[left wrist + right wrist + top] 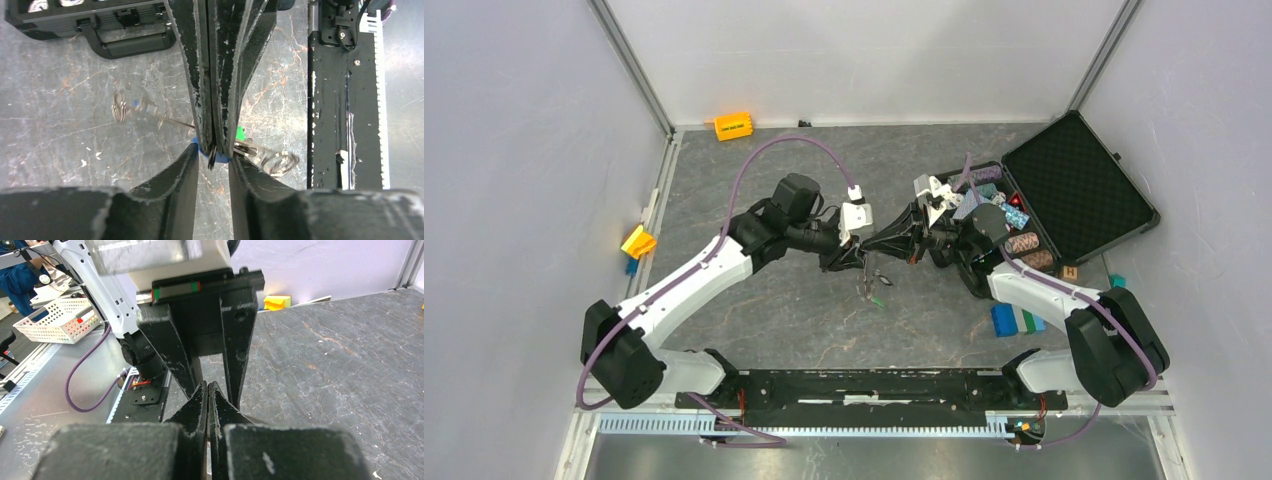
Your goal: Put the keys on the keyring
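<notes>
Grey marbled table (784, 325) fills the middle of the overhead view. Plain white walls (514, 150) close it in on the left, back and right, and aluminium posts (629, 65) run into the far corners.

Along the edges:
- An orange block (733, 126) sits at the upper left against the back wall.
- A yellow piece (638, 241) lies on the left rim.
- An open black case (1079, 185) takes the upper right, with striped chips (1022, 242) in its tray.
- Blue and green blocks (1015, 320) lie at the lower right, just beside the right arm.
- The black base rail (874, 385) spans the bottom.

Bare surface shows across the upper centre behind the grippers. More of it shows in the lower centre, between the two arms and the rail.

At frame centre the left gripper (856, 258) and right gripper (872, 247) meet tip to tip above the table. The right's jaws are pressed tight together, with a thin dark sliver at their tips that I cannot identify. The left's jaws stand apart, straddling those closed tips. I cannot tell whether they pinch anything.

The keys (868, 288) dangle just below the meeting point. In the left wrist view a blue tag (224, 159) and a green tag (240, 133) sit right at the fingertips. Blurred silvery loops that read as the keyring (272, 161) trail to the right. More blurred metal shows to the left.
</notes>
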{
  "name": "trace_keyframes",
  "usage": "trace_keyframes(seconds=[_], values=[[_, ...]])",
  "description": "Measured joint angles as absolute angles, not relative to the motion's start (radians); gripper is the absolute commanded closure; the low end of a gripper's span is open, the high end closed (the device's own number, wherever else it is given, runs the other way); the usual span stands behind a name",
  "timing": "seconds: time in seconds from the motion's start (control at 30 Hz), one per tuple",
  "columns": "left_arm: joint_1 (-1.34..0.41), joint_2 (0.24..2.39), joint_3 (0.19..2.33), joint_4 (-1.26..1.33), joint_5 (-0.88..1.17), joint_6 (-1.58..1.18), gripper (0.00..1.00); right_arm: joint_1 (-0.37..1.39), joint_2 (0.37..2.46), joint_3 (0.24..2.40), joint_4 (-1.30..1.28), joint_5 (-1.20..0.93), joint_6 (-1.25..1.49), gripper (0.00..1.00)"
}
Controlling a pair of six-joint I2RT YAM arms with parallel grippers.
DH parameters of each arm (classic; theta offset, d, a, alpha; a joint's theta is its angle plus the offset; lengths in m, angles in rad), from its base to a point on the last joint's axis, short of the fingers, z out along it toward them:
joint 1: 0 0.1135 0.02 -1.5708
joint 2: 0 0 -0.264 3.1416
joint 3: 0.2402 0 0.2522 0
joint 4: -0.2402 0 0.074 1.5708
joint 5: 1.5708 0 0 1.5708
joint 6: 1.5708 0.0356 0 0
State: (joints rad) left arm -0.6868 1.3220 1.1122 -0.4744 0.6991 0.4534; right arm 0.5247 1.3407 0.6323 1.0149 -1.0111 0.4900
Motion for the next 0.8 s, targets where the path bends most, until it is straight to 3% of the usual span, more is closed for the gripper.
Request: trace_keyframes(seconds=[0.1,0.27,0.57,0.8], values=[[-0.686,1.288,1.112,-0.482,0.664,0.458,0.54,0.524,1.341,0.630,1.015,-1.012,0.487,1.00],[-0.675,1.223,1.113,-0.482,0.630,0.471,0.54,0.524,1.341,0.630,1.015,-1.013,0.484,1.00],[-0.669,1.222,1.125,-0.481,0.653,0.478,0.66,0.524,1.341,0.630,1.015,-1.020,0.484,1.00],[-0.669,1.221,1.131,-0.486,0.667,0.497,0.56,0.524,1.341,0.630,1.014,-1.024,0.482,1.00]])
